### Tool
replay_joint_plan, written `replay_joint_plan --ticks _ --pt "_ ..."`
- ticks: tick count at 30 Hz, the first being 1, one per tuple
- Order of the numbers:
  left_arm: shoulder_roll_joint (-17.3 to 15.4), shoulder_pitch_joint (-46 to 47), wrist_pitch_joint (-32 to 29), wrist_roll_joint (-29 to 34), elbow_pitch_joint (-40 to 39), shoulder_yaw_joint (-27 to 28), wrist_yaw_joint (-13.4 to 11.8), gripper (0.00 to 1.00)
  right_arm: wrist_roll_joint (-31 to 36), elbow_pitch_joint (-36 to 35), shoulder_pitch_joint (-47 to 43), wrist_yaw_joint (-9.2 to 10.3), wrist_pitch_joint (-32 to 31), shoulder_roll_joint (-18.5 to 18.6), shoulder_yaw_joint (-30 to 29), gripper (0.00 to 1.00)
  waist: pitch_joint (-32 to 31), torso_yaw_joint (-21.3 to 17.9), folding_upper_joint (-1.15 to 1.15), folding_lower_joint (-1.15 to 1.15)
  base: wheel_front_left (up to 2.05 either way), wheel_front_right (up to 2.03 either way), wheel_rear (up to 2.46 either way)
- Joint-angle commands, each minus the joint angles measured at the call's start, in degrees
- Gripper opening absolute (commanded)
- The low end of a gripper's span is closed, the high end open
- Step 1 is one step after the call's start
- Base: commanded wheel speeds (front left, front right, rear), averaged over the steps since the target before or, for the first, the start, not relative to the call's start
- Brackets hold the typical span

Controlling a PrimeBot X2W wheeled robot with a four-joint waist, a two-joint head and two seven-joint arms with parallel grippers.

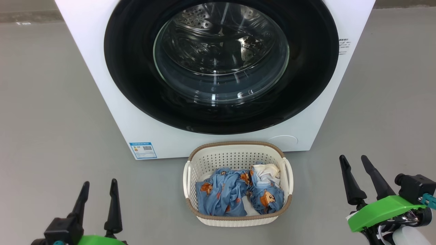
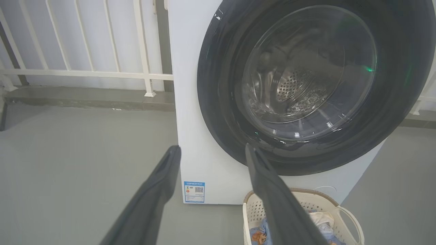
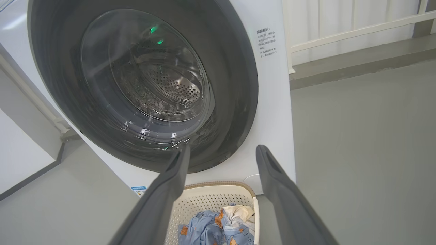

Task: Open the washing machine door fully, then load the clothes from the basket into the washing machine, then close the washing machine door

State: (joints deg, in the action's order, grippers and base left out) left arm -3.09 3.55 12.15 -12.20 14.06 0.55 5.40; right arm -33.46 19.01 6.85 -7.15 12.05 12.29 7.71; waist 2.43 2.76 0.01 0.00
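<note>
Straight ahead of my rig the washing machine door sits shut, up between my left pincer and right pincer, both spread wide and empty, right looks nearer

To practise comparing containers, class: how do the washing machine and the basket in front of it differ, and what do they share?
The washing machine is far larger than the basket. The machine is shut by its round black door; the basket is open-topped. The basket holds the bear-print clothes; the machine's drum, through the glass, looks empty. Both are pale, have perforated walls and stand on the grey floor.
</note>
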Motion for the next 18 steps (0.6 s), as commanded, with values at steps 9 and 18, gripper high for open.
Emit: replay_joint_plan --ticks 9,18 --pt "-1.3 2.4 2.2 6.7 -0.1 2.0 -0.4 1.00 6.4 -1.3 0.8 -0.33 2.3 1.5 0.8 1.00 -0.2 0.0 -0.01 0.00 0.00 0.00 0.00" --pt "-1.4 2.6 2.9 8.8 1.1 2.5 -0.2 1.00 9.1 -2.1 -0.6 -0.34 3.0 0.6 -1.0 1.00 -0.6 0.0 -0.01 0.00 0.00 0.00 0.00"
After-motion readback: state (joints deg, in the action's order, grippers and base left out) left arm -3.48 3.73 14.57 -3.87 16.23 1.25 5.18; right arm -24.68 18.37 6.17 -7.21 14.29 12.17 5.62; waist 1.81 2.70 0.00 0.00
